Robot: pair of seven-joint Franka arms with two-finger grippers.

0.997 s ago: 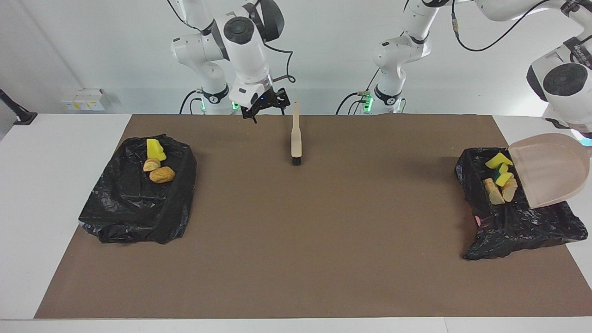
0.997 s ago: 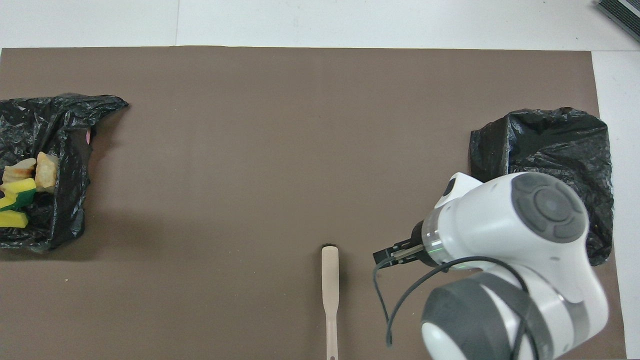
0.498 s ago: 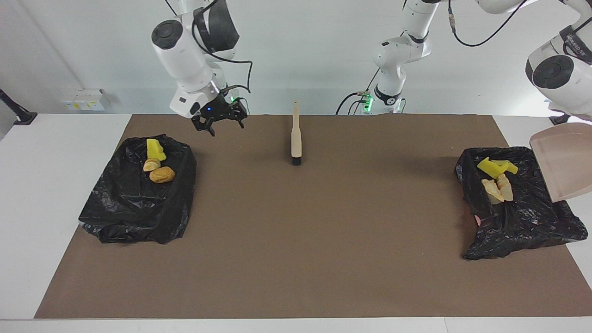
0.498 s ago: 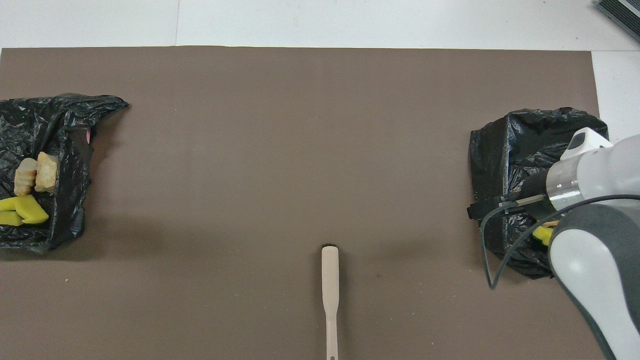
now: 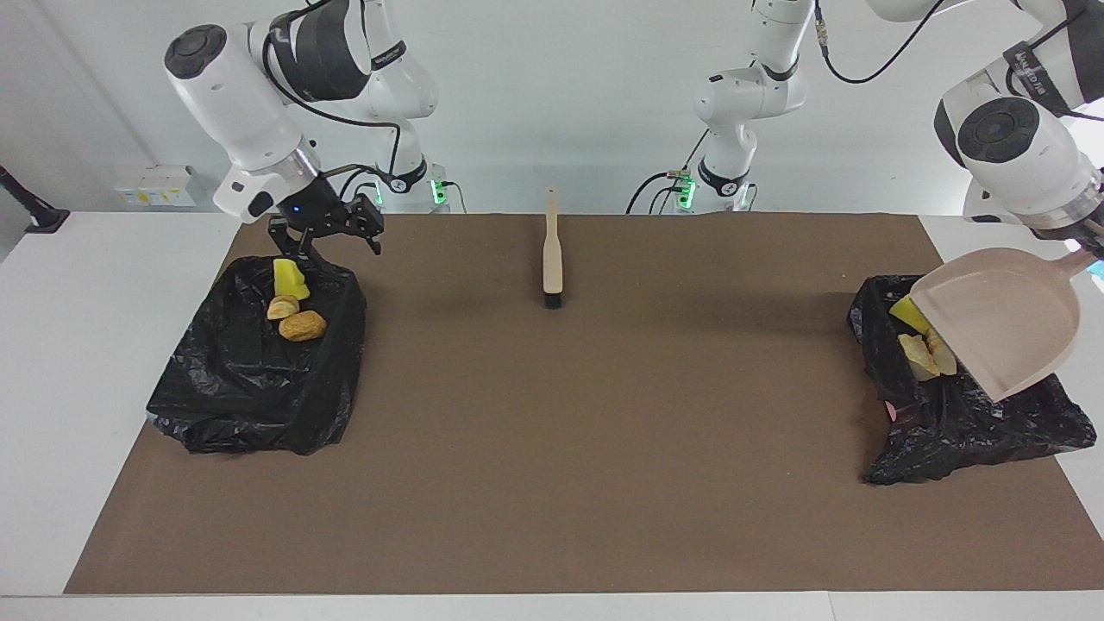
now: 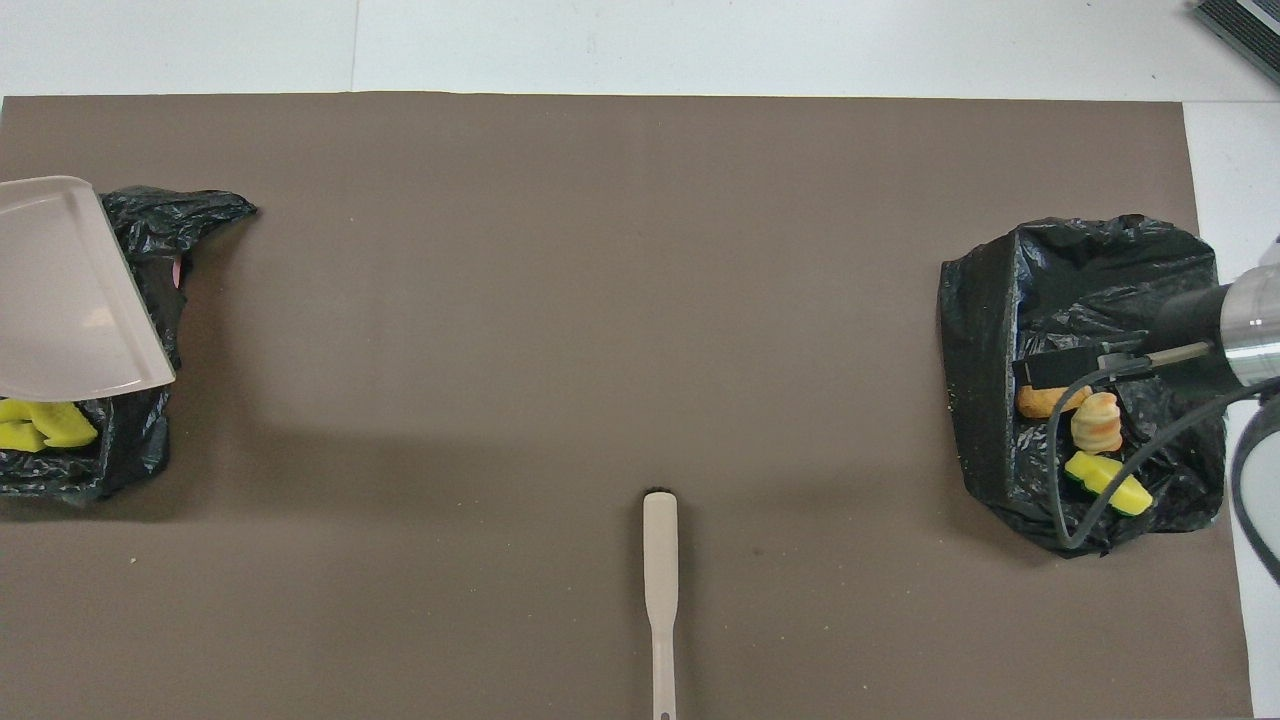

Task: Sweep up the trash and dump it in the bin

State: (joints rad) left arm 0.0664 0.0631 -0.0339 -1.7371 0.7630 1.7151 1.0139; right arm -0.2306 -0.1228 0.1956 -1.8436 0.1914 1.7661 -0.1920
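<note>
Looking at your left gripper point(image 5: 1088, 237), you see it clamped on the dustpan point(image 5: 1000, 319) handle, the pan tilted over the bin point(image 5: 966, 423) at that arm's end, where trash point(image 5: 925, 352) lies under its lip. Your right gripper point(image 5: 328, 233) hangs with fingers spread over the other bin point(image 5: 250, 388), just above its scraps point(image 5: 293, 315). Between the bins, the brush point(image 5: 552, 254) lies on the mat point(image 5: 604, 448).

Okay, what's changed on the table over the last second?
The right hand swung from beside the brush to over the bin at its own end, open and empty. The left hand, still holding the dustpan, swung it further in over the other bin. Brush and bins stayed put, but trash in the bin under the dustpan shifted.
</note>
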